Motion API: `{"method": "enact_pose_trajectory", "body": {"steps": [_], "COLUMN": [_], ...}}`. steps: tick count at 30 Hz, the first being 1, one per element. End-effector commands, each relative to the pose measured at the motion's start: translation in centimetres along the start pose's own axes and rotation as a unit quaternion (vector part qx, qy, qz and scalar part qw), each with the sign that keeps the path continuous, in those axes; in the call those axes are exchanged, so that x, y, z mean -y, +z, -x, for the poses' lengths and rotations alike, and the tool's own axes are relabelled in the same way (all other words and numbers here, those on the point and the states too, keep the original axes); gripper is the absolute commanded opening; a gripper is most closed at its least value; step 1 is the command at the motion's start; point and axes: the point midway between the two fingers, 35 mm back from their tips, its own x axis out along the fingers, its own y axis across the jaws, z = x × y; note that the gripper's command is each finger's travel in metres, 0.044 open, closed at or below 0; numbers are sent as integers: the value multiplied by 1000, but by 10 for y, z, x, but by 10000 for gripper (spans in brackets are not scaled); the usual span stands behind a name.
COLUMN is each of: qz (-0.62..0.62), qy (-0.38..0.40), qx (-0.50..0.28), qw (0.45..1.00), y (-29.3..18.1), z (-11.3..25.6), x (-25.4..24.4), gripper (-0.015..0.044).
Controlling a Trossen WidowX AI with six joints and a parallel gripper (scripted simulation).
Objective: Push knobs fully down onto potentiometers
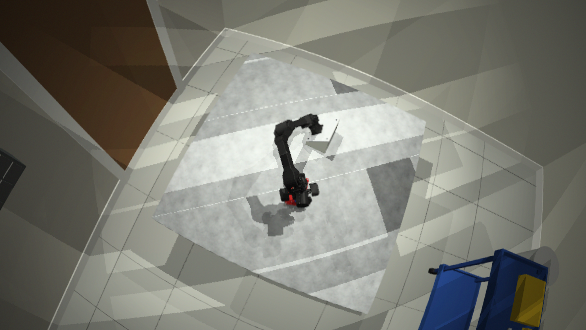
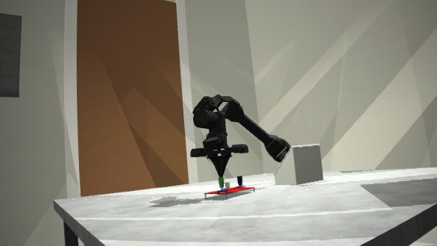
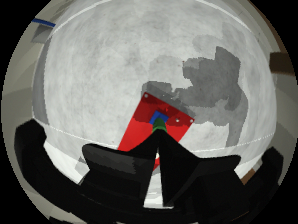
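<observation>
The red circuit board (image 2: pixel 239 191) (image 3: pixel 134 131) stands on short legs. A green knob (image 2: pixel 221 183) (image 3: pixel 159 124) stands upright over a blue potentiometer (image 2: pixel 222 191) (image 3: pixel 157 116) near one end of the board. A black knob (image 2: pixel 239 180) stands over the other blue potentiometer (image 2: pixel 240 186) in the exterior view; the wrist view does not show it. My gripper (image 2: pixel 221 177) (image 3: pixel 159 132) is shut, its fingertips together at the top of the green knob, with nothing seen between them. Whether the green knob touches its potentiometer is too small to tell.
A small whitish part (image 2: pixel 227 185) stands on the board between the two knobs. A grey block with a sloped face (image 2: pixel 308 165) (image 1: pixel 320 145) stands on the table at the arm's base. Shadows fall across the table (image 1: pixel 225 230).
</observation>
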Motion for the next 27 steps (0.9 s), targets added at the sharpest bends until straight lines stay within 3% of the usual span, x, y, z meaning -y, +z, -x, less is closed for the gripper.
{"method": "enact_pose_trajectory", "body": {"steps": [1,27], "qz": [-7,-7], "qy": [1,1], "qx": [-7,-7], "qw": [1000,1000], "y": [-1,-1], "z": [-14,-18], "x": [4,4], "gripper": [0,0]}}
